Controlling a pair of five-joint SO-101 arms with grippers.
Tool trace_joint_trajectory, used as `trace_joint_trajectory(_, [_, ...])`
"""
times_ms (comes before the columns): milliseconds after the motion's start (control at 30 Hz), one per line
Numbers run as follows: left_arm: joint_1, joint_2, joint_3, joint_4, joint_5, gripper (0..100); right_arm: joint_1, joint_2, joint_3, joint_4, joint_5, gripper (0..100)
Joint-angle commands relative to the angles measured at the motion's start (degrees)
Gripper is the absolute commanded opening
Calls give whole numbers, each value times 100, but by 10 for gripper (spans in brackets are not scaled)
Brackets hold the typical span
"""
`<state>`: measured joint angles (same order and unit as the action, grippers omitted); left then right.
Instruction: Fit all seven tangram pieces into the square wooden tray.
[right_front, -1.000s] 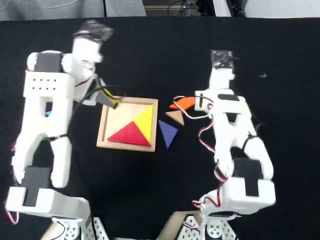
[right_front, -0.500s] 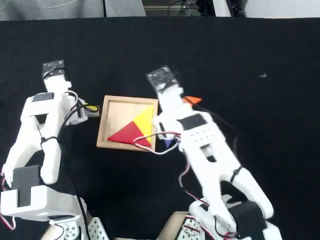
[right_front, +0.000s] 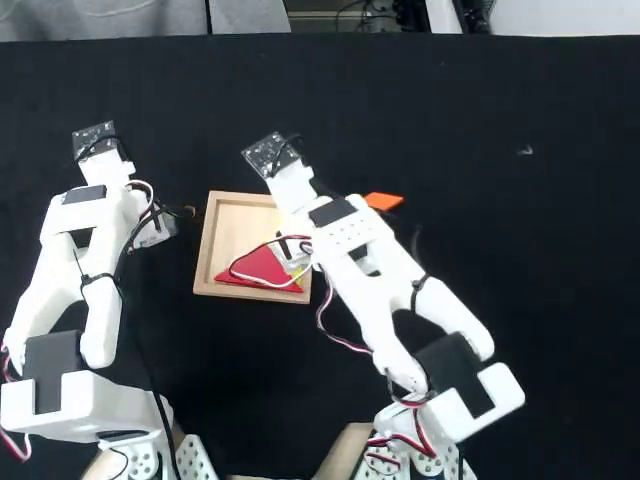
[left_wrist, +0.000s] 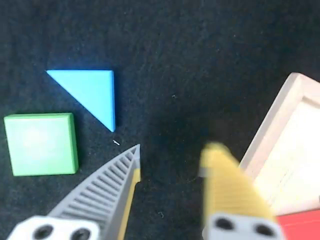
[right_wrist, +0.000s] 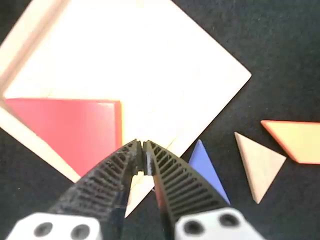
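At the near edge of the worktop (right_front: 540, 300) both arms run out of the high view, so their bases are only partly seen.

- The right arm (right_front: 370, 270) leans in from 5 o'clock across the square wooden tray (right_front: 228, 222) and hides the tray's right half in the high view.
- The red triangle (right_front: 257, 270) lies in the tray against the 6 o'clock rim.
- On the right gripper (right_wrist: 142, 145) the fingers are closed tip to tip over the yellow triangle in the tray, just beside the red triangle. I can't make out anything between them.
- One finger covers part of the blue triangle (right_wrist: 202, 164), which lies on the cloth just outside the tray.
- The wood triangle (right_wrist: 257, 162) is just beyond it and not touching it.
- The orange piece (right_wrist: 295, 140) comes next, cut off by the wrist view's edge.
- In the high view the orange piece pokes out from behind the right arm at 2 o'clock of the tray, and its shape can't be told there.

- The left arm (right_front: 80, 260) stands near the 9 o'clock edge of the high view.
- On the left gripper (left_wrist: 174, 149) the fingers are spread open over bare cloth, just outside the tray's 9 o'clock rim.
- The green square (left_wrist: 40, 144) and the light blue triangle (left_wrist: 90, 92) lie near its tips. They are close together without touching, and well off the tray.

The tray's far-left part is bare wood. Open cloth runs across the far half of the worktop from 10 to 2 o'clock, and along the 3 o'clock side past the right arm.
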<state>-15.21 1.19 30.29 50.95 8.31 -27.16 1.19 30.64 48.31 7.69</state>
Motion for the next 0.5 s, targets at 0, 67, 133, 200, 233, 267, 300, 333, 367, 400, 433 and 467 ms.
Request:
trace_joint_trajectory(0, [-40, -237, -180, -70, 62, 34, -88, -13, -338, 44, 53, 10])
trace_joint_trajectory(67, [-40, -237, -180, -70, 62, 66, -114, -13, -330, 105, 53, 10])
trace_joint_trajectory(133, [-48, -237, -163, -70, 97, 77, -229, -13, -330, 167, 53, 10])
trace_joint_trajectory(200, [-48, -237, -154, -70, 97, 75, -343, -13, -286, 167, 53, 10])
trace_joint_trajectory(233, [-40, -229, -154, -70, 97, 75, -387, -13, -251, 149, 53, 10])
trace_joint_trajectory(267, [-31, -211, -154, -70, 97, 76, -422, -13, -224, 132, 53, 10])
trace_joint_trajectory(300, [-22, -149, -154, -70, 97, 76, -431, -4, -215, 132, 53, 10])
trace_joint_trajectory(333, [-13, -70, -171, -70, 97, 76, -440, -4, -215, 132, 53, 10])
trace_joint_trajectory(367, [-13, 26, -207, -70, 105, 76, -440, -4, -215, 132, 53, 10])
trace_joint_trajectory(400, [-13, 123, -242, -79, 105, 76, -440, -4, -215, 123, 62, 10])
trace_joint_trajectory(433, [-13, 237, -303, -123, 105, 76, -440, -4, -215, 123, 70, 10])
trace_joint_trajectory(467, [-13, 343, -374, -149, 105, 76, -440, -4, -215, 123, 88, 11])
